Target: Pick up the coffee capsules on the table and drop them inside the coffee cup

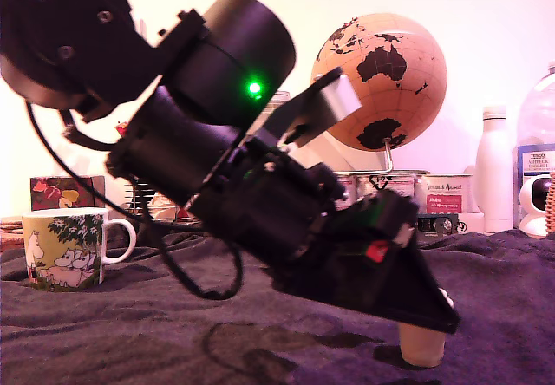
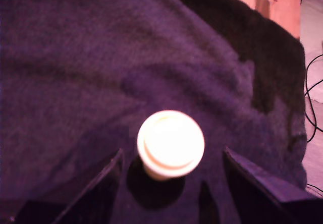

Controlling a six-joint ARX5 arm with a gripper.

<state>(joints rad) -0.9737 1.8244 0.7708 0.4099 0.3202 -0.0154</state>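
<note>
One cream coffee capsule [image 2: 170, 143] stands on the table's dark cloth [image 2: 101, 57] with its wide round rim up. My gripper [image 2: 172, 154] is open, one black finger [image 2: 96, 188] on each side of the capsule and a gap between each finger and it. In the exterior view the arm is bent low and the gripper [image 1: 434, 316] sits over the capsule [image 1: 422, 345] at the front right, hiding its top. The coffee cup [image 1: 65, 251], printed with green foliage and white figures, stands far off at the exterior view's left, handle towards the arm.
Along the back stand a cork globe [image 1: 381, 81], round tins [image 1: 444, 199], a white bottle [image 1: 494, 172] and a clear plastic bottle [image 1: 538, 142]. A red box [image 1: 65, 192] sits behind the cup. The cloth's edge [image 2: 298, 133] drops off well to the right of the capsule in the wrist view.
</note>
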